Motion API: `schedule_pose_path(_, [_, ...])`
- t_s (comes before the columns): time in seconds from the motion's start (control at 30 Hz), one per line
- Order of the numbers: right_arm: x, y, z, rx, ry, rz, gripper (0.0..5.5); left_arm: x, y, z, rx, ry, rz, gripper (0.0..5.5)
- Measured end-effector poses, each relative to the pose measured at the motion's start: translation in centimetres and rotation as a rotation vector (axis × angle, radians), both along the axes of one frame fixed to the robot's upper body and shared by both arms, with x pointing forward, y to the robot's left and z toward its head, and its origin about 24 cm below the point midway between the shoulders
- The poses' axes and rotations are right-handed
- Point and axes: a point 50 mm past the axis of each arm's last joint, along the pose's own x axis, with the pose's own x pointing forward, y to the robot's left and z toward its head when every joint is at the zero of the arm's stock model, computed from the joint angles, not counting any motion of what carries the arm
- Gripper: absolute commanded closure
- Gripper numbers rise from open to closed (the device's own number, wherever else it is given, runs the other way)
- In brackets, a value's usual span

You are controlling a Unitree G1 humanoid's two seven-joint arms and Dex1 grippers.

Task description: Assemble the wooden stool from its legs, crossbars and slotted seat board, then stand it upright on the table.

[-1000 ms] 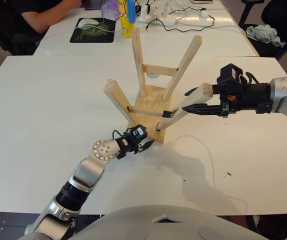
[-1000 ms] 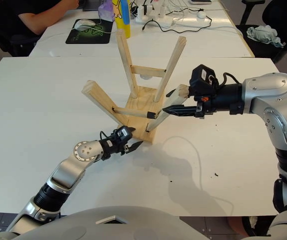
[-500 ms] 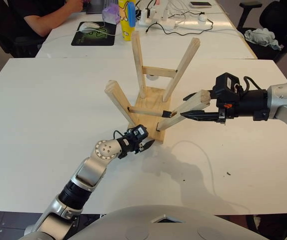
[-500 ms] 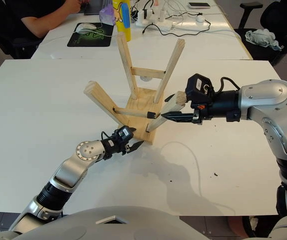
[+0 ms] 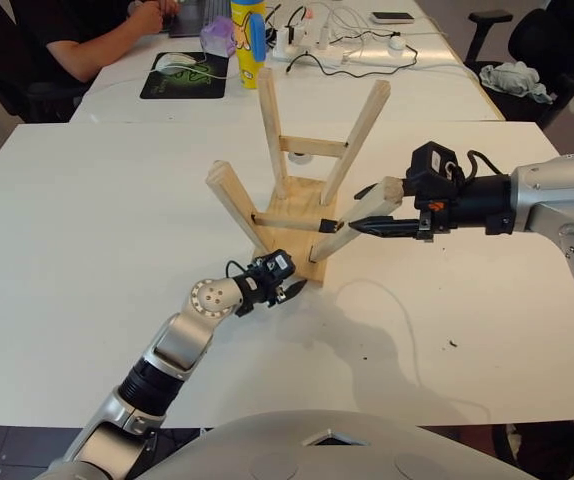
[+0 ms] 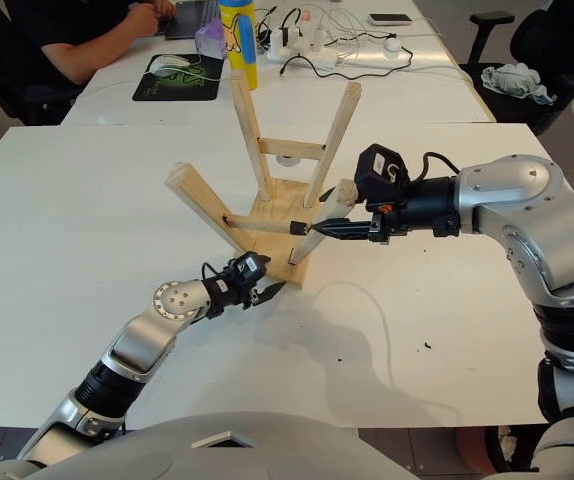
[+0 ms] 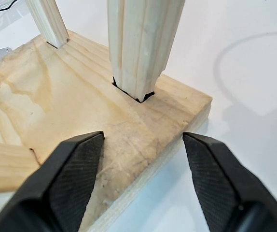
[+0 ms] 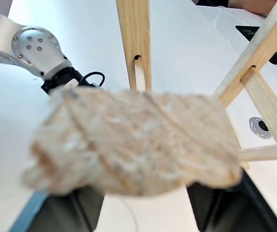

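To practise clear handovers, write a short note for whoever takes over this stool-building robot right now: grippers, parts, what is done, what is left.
The left gripper is open, astride the near corner of the seat board.
The right gripper is at the free end of the near-right leg; grip unclear.
The stool is upside down on the table, board flat, four legs up, with crossbars between them.
Done: parts look joined, except the near crossbar's right end and the near-right leg.
Left: probably fit that crossbar end into the leg, then turn the stool over and stand it upright.
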Motion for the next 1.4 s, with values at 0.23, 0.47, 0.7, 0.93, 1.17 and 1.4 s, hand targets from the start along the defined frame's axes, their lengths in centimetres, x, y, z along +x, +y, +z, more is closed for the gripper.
schedule_pose_path(0.23, [0.5,0.6,0.2,-0.043,-0.003,0.035,3.45,0.0,-0.1,0.0,-0.003,-0.001,0.003,2.47])
schedule_pose_path(0.47, [2.6,1.1,-0.8,0.028,0.022,0.017,3.45,0.7,0.0,0.0,0.009,-0.020,0.042,2.47])
schedule_pose_path(0.7, [3.2,0.4,-2.5,0.259,0.069,-0.050,3.42,1.0,0.1,0.0,0.013,-0.028,0.048,2.47])
schedule_pose_path(0.93, [2.9,0.2,-3.6,0.406,0.068,-0.088,3.38,1.2,0.2,0.2,0.021,-0.034,0.033,2.47])
schedule_pose_path(1.17, [1.7,0.5,-4.3,0.406,0.042,-0.065,3.37,1.1,0.4,0.1,0.030,-0.018,-0.004,2.47])
schedule_pose_path(1.4, [1.8,0.9,-5.0,0.490,0.076,-0.081,2.62,1.3,0.5,0.1,0.038,-0.016,-0.018,2.47])
